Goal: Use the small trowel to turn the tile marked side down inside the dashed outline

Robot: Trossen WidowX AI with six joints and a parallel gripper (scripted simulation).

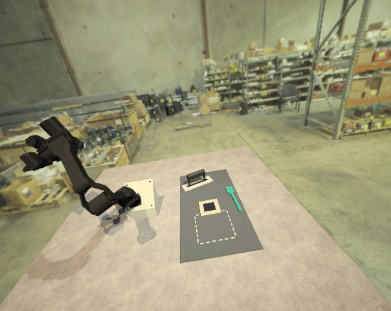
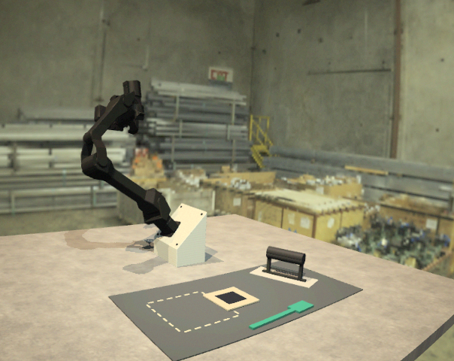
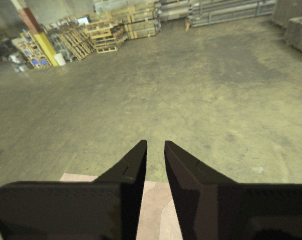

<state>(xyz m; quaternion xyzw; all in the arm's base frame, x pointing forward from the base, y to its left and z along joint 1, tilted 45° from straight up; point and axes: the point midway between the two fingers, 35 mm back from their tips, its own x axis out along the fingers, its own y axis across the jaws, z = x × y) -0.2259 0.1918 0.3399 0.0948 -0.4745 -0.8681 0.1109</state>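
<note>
The green spatula [image 1: 234, 197] lies flat on the right side of the dark mat [image 1: 215, 217]; it also shows in the exterior view [image 2: 281, 313]. The beige tile [image 1: 209, 207] lies with its dark marked side up, just beyond the dashed outline [image 1: 214, 227], and shows in the exterior view too [image 2: 231, 298]. My gripper [image 1: 112, 219] is far left of the mat, raised high, well away from the white block. In the wrist view its fingers [image 3: 155, 150] stand nearly together with a narrow gap and nothing between them.
A white wedge-shaped block [image 1: 142, 197] stands on the table at the base of my arm. A black handled tool [image 1: 196, 177] with a pale flat blade lies at the mat's far end. The wrist view looks past the table edge to the warehouse floor.
</note>
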